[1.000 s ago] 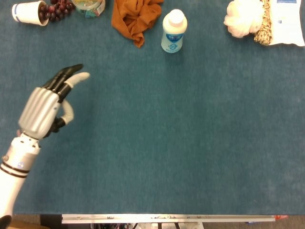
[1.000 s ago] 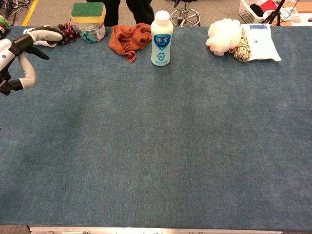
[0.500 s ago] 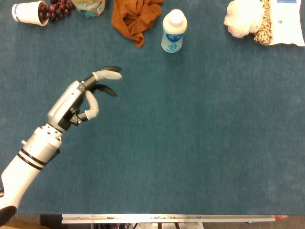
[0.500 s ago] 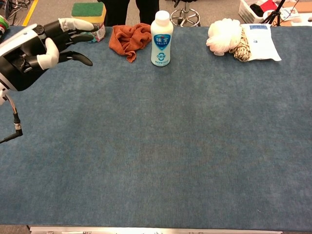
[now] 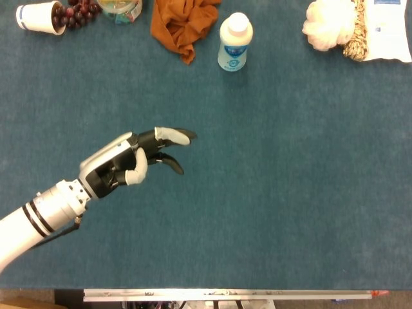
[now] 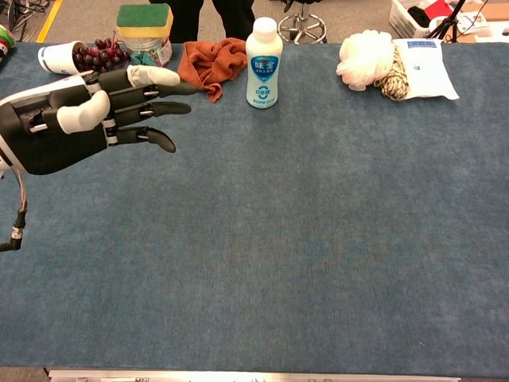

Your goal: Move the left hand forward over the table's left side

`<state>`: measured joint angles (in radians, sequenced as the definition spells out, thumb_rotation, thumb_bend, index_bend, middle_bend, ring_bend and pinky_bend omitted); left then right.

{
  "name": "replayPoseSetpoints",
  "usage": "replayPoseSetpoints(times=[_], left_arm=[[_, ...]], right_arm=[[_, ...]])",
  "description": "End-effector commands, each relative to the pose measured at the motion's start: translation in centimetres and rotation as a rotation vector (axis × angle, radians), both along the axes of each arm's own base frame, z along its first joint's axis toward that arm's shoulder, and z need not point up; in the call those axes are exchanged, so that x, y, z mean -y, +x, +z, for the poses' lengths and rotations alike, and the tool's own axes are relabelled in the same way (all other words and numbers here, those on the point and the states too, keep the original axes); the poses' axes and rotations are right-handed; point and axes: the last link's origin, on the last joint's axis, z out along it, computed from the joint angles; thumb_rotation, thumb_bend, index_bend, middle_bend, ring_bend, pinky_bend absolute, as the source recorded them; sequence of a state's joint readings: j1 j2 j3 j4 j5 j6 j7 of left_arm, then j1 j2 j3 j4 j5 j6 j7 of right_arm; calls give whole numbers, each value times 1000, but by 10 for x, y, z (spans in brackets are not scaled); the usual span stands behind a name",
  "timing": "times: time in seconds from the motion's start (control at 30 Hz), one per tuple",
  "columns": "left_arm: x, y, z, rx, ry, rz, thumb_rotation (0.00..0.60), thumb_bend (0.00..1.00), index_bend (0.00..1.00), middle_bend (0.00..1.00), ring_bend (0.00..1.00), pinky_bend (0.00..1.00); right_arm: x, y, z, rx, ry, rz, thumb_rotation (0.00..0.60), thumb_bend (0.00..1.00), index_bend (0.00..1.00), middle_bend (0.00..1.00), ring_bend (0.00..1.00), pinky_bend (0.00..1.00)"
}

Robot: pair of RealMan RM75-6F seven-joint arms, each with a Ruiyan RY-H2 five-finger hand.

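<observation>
One hand in view: the left hand [image 5: 129,166] is seen above the left half of the blue table [image 5: 290,193]; the right hand is not shown in either view.
Fingers: extended and slightly spread, thumb tucked across the palm; nothing is held.
Handling: nothing is to be grasped; the task concerns only the hand's own travel, so no hold point is needed.
Nearby items: a cup of grapes [image 6: 75,56], an orange cloth [image 6: 208,65] and a white bottle [image 6: 264,64] are ranged along the far edge, well apart from the hand.
Change: compared with a second ago, the hand has been carried from the far-left edge toward the middle, and rolled onto its side.
</observation>
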<state>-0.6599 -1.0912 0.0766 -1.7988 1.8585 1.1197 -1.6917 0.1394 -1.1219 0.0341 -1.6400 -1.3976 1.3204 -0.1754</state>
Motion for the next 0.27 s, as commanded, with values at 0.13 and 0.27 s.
replayPoseSetpoints(times=[0.13, 0.27], left_arm=[[-3, 3, 1, 13, -11, -27, 600, 1000, 261, 165, 132, 337], [-4, 4, 0, 6, -8, -33, 600, 1000, 264, 170, 132, 337]], right_arm=[[0, 0, 2, 7, -4, -1, 600, 174, 350, 295, 145, 312], [2, -1, 2, 8, -3, -7, 600, 174, 350, 295, 146, 312]])
